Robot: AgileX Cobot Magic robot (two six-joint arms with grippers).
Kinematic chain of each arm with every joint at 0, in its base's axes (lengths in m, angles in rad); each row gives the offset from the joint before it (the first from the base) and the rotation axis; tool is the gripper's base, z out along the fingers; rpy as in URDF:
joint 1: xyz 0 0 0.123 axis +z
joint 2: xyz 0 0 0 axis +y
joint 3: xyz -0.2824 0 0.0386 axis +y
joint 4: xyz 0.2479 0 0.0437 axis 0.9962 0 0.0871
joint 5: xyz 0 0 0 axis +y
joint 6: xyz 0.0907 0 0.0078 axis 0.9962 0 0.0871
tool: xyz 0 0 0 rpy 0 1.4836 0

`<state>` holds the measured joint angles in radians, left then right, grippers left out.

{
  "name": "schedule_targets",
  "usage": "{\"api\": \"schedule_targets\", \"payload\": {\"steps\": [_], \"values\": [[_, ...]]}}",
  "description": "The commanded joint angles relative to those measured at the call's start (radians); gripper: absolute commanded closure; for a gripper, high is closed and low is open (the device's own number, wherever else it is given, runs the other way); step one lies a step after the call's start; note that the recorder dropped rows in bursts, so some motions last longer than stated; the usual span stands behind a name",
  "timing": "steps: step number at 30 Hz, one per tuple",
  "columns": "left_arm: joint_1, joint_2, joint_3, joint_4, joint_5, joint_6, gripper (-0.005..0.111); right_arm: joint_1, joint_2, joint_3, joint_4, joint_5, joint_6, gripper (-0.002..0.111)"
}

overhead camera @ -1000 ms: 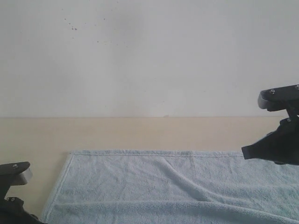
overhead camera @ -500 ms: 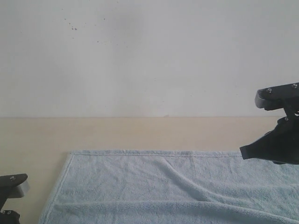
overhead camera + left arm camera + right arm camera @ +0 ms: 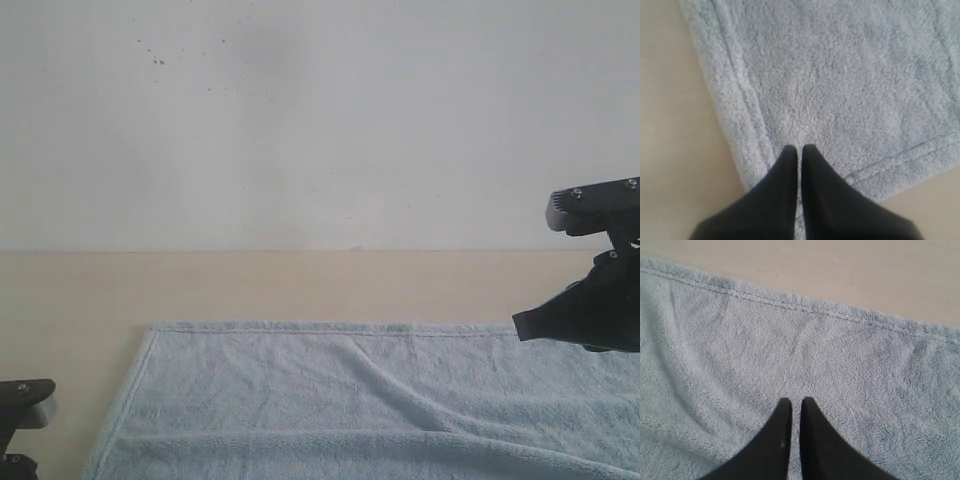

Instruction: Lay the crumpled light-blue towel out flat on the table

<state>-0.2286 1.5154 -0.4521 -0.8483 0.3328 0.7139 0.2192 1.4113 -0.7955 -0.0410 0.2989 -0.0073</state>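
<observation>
Towel [image 3: 330, 400]: pale light blue, plain. Table [image 3: 300, 285]: beige-cream. Wall [image 3: 400, 120]: white-grey, dark specks. Left gripper [image 3: 800, 148], right gripper [image 3: 796, 401]: black.

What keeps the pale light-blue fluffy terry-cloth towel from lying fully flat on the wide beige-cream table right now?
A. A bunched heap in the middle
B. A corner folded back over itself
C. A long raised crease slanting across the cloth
C: in the exterior view the towel lies spread on the table with its far hem straight, but a long raised crease slants across it; no flipped corner or heap shows.
</observation>
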Motion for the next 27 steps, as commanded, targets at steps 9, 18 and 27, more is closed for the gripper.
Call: {"api": "schedule_targets", "payload": {"steps": [9, 18, 27], "values": [[-0.003, 0.121, 0.0, 0.334, 0.034, -0.321, 0.103, 0.002, -0.006, -0.007, 0.004, -0.002, -0.007, 0.101], [-0.003, 0.11, 0.0, 1.044, 0.16, -1.087, 0.103, 0.002, -0.006, -0.007, 0.004, -0.011, -0.003, 0.101], [-0.003, -0.04, 0.0, 0.763, -0.035, -0.788, 0.103, 0.002, -0.006, -0.007, 0.004, -0.014, -0.003, 0.101]]}}
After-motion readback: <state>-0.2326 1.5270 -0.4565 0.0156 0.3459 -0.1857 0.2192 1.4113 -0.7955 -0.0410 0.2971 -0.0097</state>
